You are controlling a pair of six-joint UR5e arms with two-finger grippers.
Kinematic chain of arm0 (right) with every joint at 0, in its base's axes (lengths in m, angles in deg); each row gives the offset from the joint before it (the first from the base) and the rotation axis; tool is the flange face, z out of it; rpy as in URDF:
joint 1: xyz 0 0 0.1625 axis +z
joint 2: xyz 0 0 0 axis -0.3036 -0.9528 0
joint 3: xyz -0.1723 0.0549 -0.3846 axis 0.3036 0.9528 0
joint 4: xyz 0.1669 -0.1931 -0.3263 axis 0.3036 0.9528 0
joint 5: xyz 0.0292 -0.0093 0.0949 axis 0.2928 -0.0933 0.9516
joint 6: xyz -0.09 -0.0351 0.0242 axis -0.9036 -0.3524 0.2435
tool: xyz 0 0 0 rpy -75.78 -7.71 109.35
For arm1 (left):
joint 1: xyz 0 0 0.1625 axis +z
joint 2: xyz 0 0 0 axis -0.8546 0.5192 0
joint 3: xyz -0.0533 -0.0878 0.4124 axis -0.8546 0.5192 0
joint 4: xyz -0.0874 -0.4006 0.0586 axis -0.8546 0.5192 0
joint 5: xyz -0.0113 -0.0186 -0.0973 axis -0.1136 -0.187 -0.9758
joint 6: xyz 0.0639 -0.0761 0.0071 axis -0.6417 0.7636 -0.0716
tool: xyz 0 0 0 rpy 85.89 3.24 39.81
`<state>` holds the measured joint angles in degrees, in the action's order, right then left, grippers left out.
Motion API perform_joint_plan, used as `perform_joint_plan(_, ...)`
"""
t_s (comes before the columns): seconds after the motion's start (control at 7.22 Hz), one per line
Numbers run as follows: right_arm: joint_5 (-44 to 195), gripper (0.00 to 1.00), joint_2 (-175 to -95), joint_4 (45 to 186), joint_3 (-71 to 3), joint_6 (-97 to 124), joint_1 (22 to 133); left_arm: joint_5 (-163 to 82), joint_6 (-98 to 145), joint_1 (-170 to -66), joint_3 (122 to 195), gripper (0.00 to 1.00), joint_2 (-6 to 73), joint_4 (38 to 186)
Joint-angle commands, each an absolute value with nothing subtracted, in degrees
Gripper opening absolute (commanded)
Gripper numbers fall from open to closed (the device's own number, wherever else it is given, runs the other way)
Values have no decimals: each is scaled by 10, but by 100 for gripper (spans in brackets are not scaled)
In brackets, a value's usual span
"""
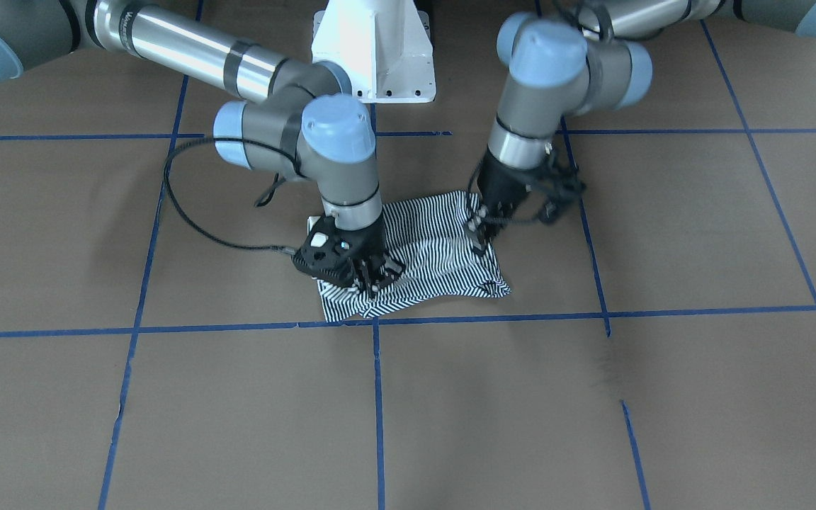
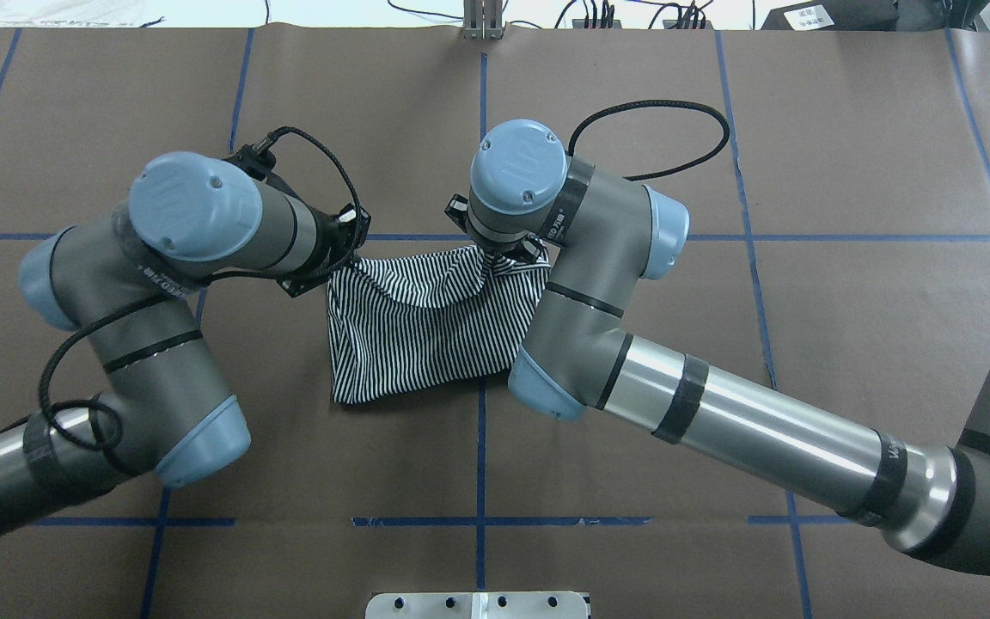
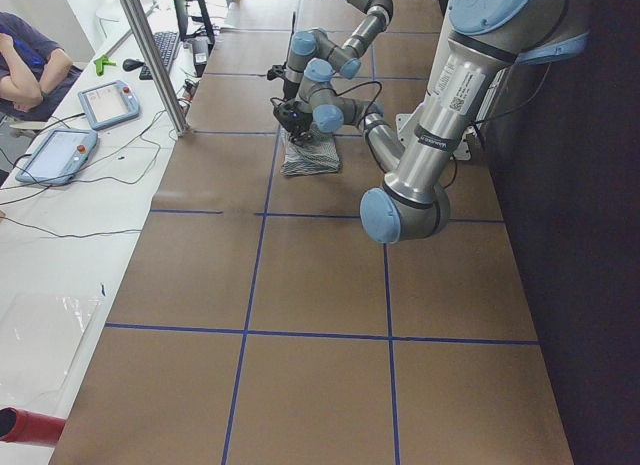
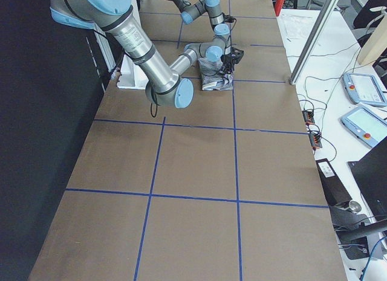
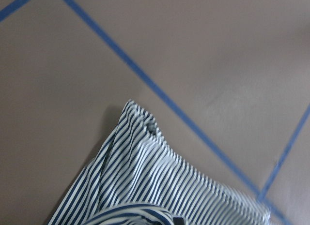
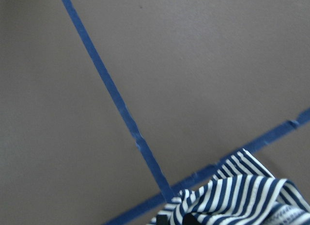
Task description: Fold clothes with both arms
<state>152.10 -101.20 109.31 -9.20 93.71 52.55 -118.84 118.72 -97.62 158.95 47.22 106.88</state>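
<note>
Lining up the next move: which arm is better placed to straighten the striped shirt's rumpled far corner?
Left, probably. The left gripper holds the striped shirt just beside that rumpled corner, while the right gripper pinches the opposite far corner and would have to reach across.

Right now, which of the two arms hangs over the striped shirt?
The right arm: in the overhead view its wrist joints cover one edge of the shirt, while the left arm stands beside it.

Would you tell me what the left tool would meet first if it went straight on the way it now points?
The left tool points steeply down onto the edge of the striped shirt, so it would likely press that cloth first, then the table under it.
</note>
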Motion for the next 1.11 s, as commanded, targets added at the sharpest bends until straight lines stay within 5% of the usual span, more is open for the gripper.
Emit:
perform_joint_plan(0.0, 1520, 100, -968, 1019, 13, 860, 562, -1190, 1095, -1033, 1478, 100, 504, 1143)
perform_joint_plan(0.97, 1615, 100, -966, 1173, -47, 786, 563, -1266, 1071, -1056, 1536, 100, 479, 1133)
